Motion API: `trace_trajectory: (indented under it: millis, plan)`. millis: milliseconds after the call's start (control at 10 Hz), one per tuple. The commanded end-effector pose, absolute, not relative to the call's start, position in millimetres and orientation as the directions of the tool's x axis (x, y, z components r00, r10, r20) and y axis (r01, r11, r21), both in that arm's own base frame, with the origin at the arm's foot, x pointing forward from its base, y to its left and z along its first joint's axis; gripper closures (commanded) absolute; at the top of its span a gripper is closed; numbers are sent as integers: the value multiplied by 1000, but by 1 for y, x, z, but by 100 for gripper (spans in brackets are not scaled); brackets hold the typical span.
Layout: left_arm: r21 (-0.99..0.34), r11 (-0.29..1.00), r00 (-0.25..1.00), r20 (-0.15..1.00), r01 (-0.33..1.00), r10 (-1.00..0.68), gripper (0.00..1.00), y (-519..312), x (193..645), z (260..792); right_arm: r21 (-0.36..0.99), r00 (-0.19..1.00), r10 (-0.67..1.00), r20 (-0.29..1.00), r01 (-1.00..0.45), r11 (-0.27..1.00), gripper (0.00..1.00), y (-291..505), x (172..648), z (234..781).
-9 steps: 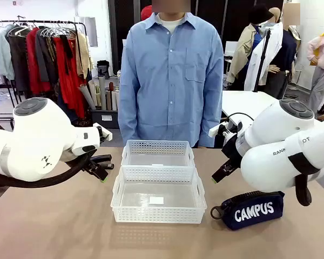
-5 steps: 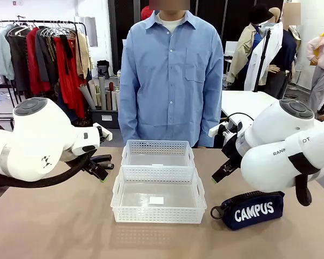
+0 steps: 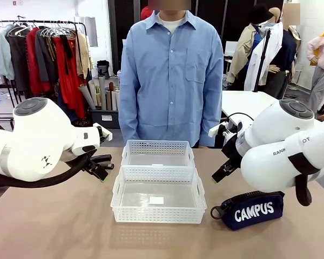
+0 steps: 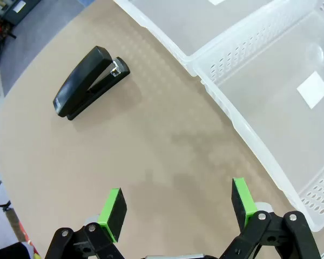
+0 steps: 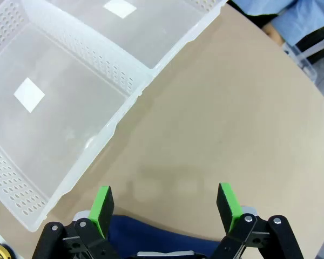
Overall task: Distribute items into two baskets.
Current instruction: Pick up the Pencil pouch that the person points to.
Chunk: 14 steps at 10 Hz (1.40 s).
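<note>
Baskets: 2 white ones sit touching, mid surface (image 3: 54, 226). The bigger basket (image 3: 157, 215) is near the robot. The smaller basket (image 3: 157, 147) is at its 12 o'clock, by the person. Both are empty, so I think the job is at step 1: nothing sorted, nothing picked up.

The blue CAMPUS pouch (image 3: 251, 209) lies flat on the surface at abt 4 o'clock from the bigger basket, near but not touching. The little black stapler (image 4: 89, 82) lies on the other side, at abt 10 o'clock from that basket, apart from it.

Next move, my guess: each arm goes down to the thing on its own side. The pouch looks soft & wide, so grab it across the narrow way. The stapler is small & slim, so the jaws must line up w/ it first.

Left arm (image 3: 32, 140) hangs bent above the surface. The left jaws are spread wide & hold nothing. Their green pads (image 4: 112, 210) point down, w/ the stapler at 11 o'clock ahead. Right arm (image 3: 281, 145) is bent too. The right jaws are spread wide & empty, w/ the pouch just under them at 6 o'clock.
</note>
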<state>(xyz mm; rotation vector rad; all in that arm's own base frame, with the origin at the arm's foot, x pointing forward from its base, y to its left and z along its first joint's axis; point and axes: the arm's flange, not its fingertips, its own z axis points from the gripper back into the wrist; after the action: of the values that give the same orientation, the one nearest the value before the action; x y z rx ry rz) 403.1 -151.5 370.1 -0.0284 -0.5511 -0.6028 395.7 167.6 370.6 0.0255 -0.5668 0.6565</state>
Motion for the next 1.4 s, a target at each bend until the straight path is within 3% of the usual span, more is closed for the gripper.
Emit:
trace_trajectory:
  millis: [0,700,1300]
  plan:
    - [132,828,684,500,545,-530,0,-152,403,370,-152,647,570,506,-584,798,0,167,396,371]
    - [146,821,676,497,553,-544,0,-150,402,377,-139,648,561,515,-583,801,0,165,398,376]
    - [16,821,697,519,571,-495,0,-114,399,459,25,673,528,518,-629,777,0,134,412,443]
